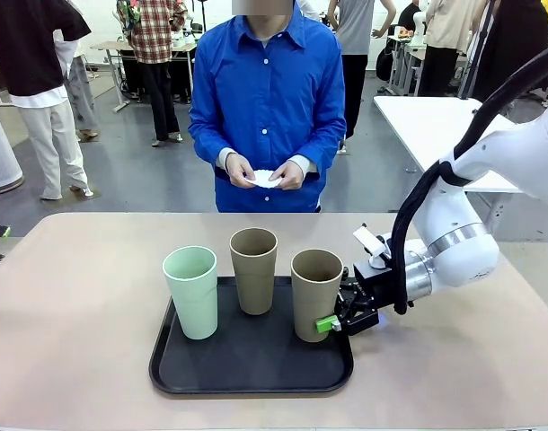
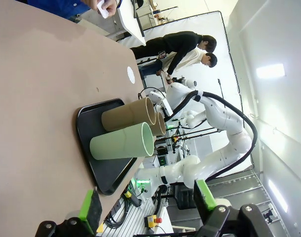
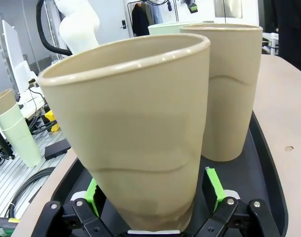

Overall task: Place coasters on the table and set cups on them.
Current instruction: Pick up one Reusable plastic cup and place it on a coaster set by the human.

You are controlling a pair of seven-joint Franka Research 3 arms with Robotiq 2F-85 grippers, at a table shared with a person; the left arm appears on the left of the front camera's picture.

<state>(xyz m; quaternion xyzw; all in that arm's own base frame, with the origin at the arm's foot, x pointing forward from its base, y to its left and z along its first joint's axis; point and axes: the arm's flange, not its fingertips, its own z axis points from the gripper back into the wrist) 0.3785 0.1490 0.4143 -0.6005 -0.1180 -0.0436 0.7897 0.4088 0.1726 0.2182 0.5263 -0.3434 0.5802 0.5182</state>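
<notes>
Three cups stand on a black tray (image 1: pixel 247 373): a mint green one (image 1: pixel 193 292), a tan one (image 1: pixel 253 269) behind it, and a second tan one (image 1: pixel 315 294) at the right. My right gripper (image 1: pixel 323 319) is open, its green pads (image 3: pixel 212 187) either side of the right tan cup (image 3: pixel 140 128) near its base, with a small gap. My left gripper (image 2: pixel 145 202) is open with nothing between its fingers, off the table's end, facing the mint cup (image 2: pixel 123 143). The person at the far side holds white coasters (image 1: pixel 265 178) in both hands.
The beige-pink table (image 1: pixel 76 296) is bare around the tray but for a white coaster toward the right end. A white table (image 1: pixel 436 126) stands behind at the right, and other people stand farther back. In the right wrist view a stack of spare cups (image 3: pixel 12 128) sits off the table.
</notes>
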